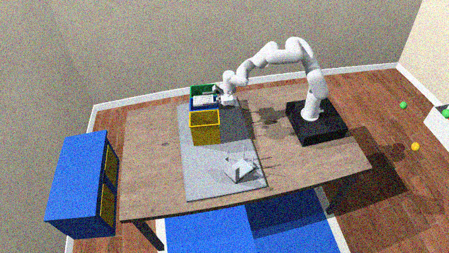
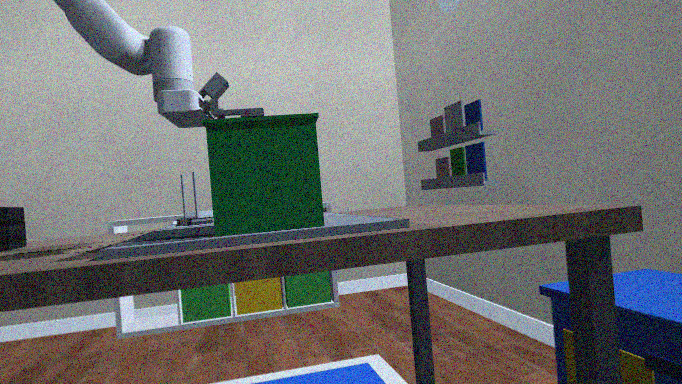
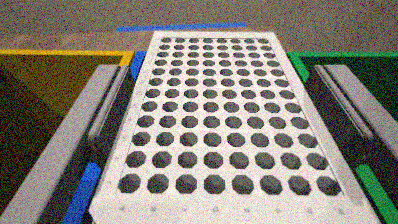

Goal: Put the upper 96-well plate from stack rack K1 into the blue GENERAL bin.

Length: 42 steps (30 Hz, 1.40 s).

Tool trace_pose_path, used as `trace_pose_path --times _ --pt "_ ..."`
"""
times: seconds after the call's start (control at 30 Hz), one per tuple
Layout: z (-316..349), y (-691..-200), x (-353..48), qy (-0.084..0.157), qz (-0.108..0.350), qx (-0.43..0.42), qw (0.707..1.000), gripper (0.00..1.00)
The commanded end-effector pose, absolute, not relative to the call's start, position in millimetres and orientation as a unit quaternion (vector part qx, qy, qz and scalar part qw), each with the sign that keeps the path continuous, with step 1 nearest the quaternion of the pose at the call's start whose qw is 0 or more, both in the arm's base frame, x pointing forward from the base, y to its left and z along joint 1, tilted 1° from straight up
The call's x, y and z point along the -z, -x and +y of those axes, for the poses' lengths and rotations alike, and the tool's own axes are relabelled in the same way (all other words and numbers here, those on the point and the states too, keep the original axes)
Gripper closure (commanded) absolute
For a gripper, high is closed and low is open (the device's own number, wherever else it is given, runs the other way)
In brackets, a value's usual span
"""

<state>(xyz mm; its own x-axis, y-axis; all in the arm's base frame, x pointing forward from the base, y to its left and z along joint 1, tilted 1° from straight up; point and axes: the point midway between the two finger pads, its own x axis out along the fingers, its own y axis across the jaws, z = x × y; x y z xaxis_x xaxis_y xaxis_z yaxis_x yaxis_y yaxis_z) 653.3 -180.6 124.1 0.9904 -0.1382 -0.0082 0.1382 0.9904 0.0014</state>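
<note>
The upper 96-well plate (image 1: 203,99) (image 3: 210,100) is level between the fingers of my gripper (image 1: 211,99) (image 3: 218,70), which is shut on its long sides. The plate is over the blue bin (image 1: 209,108) (image 3: 82,192), with the fingers just above rim height in the exterior view. The blue bin stands upright between the yellow bin (image 1: 205,135) (image 3: 30,95) and the green bin (image 1: 202,88) (image 2: 265,175) (image 3: 377,192), both upright. The stack rack K1 (image 1: 236,176) stands near the mat's front right corner. A pale plate-like shape (image 1: 244,167) lies in it; details are unclear.
The rack's thin upright posts (image 2: 194,195) stand up beyond the green bin. The yellow bin's rim and the green bin's rim are close on both sides of the fingers. The grey mat (image 1: 201,178) carries bins and rack. The arm's black base (image 1: 324,132) stands at the right.
</note>
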Motion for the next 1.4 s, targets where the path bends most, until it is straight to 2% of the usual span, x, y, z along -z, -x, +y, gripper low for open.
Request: trace_pose_path --times 0.0,0.57,1.23,1.27,1.37 --pt "-181 -654 -119 -0.004 0.002 0.069 0.998 1.0" --pt "-180 -654 -95 -0.004 0.002 0.069 0.998 1.0" --pt "-180 -654 -95 -0.004 0.002 0.069 0.998 1.0" --pt "-180 -654 -95 -0.004 0.002 0.069 0.998 0.82" --pt "-180 -654 -95 -0.004 0.002 0.069 0.998 0.82"
